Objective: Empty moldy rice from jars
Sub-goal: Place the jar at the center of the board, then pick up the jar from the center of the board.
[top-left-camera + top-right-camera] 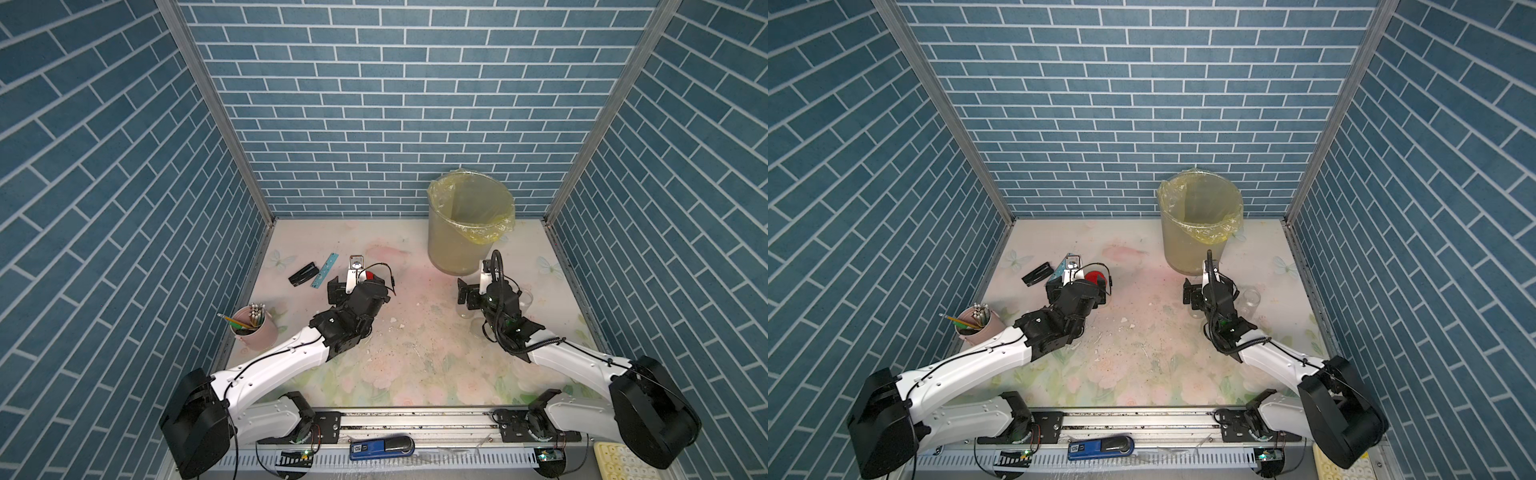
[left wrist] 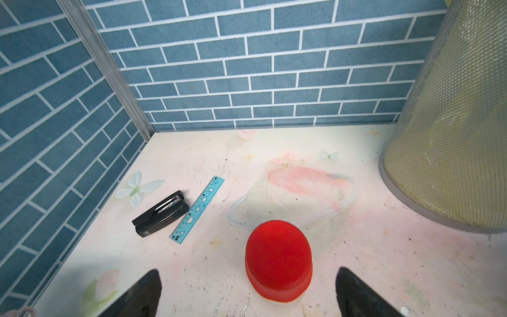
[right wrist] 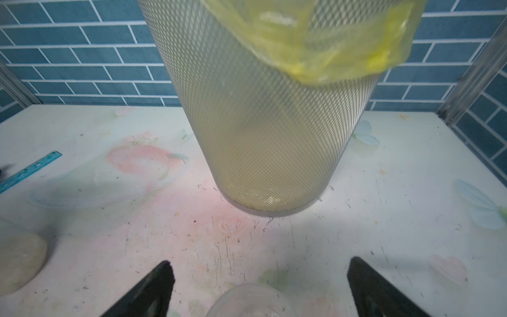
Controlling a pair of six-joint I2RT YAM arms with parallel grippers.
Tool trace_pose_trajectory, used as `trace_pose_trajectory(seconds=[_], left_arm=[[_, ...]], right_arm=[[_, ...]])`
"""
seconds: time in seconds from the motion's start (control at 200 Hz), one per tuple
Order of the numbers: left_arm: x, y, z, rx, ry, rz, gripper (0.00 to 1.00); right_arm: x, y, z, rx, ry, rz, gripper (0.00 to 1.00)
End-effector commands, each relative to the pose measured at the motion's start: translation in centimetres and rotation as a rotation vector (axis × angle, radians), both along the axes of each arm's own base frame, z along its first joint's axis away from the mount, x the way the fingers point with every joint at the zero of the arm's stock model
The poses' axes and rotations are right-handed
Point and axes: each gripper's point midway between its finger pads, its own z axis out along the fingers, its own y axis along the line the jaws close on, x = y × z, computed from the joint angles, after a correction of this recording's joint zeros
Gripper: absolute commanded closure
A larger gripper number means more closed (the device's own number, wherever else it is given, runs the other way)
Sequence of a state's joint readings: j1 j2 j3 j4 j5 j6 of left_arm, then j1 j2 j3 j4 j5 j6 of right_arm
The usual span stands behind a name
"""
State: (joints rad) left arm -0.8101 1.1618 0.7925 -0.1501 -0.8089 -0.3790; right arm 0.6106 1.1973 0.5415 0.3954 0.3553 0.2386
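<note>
We saw the left gripper [image 2: 248, 271] spread wide, empty, its fingers either side of the small clear jar with the red ribbed cap [image 2: 278, 260] at lower centre. Left of it lay a black stapler [image 2: 160, 214] and a translucent blue ruler [image 2: 197, 210], print unreadable. The right gripper [image 3: 260, 262] gaped over a clear jar [image 3: 248, 299]; behind stood a grey mesh bin [image 3: 269, 137] lined with a yellow bag [image 3: 329, 41]. A pale beige mass, seemingly moldy rice [image 3: 19, 260], showed lower left.

Right hand [image 3: 259, 262] spread wide, clear jar [image 3: 248, 300] between, mesh bin [image 3: 269, 123] beyond, perhaps moldy rice [image 3: 19, 260] nearby
</note>
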Motion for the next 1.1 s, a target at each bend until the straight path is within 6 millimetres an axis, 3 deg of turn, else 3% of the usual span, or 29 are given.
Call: trace_pose_trajectory(seconds=[0.0,0.125,0.23,0.405,0.565,0.74,0.92,0.945,1.09], left_arm=[[-0.5,1.1,0.9,0.035,0.010,0.034,0.01],[-1.2,2.5,1.3,0.021,-0.009,0.083,0.00],[-2.0,3.4,2.0,-0.019,-0.031,0.097,0.00],[-3.5,5.4,2.1,-0.035,-0.051,0.125,0.00],[-4.8,7.5,1.7,-0.008,-0.040,0.182,0.00],[-5.6,8.4,1.3,-0.011,-0.034,0.198,0.00],[-6.6,10.0,2.2,-0.034,-0.080,0.245,0.01],[-6.8,10.2,1.5,-0.023,-0.072,0.244,0.00],[-7.6,11.1,1.6,-0.050,-0.093,0.244,0.00]], right_arm=[[-0.6,1.1,2.3,-0.017,0.063,0.041,0.01],[-1.9,3.6,4.0,-0.032,0.056,0.126,0.01],[-2.5,5.0,3.6,-0.045,0.198,0.136,0.01],[-4.8,11.9,2.9,-0.212,0.265,0.355,0.01],[-5.9,17.9,2.0,-0.102,0.266,0.480,0.01],[-5.7,22.5,-0.3,-0.077,0.294,0.562,0.01],[-6.4,26.3,-1.4,-0.078,0.274,0.662,0.01],[-6.5,26.8,-1.6,-0.070,0.269,0.675,0.01],[-6.2,28.8,-2.6,-0.056,0.267,0.710,0.01]])
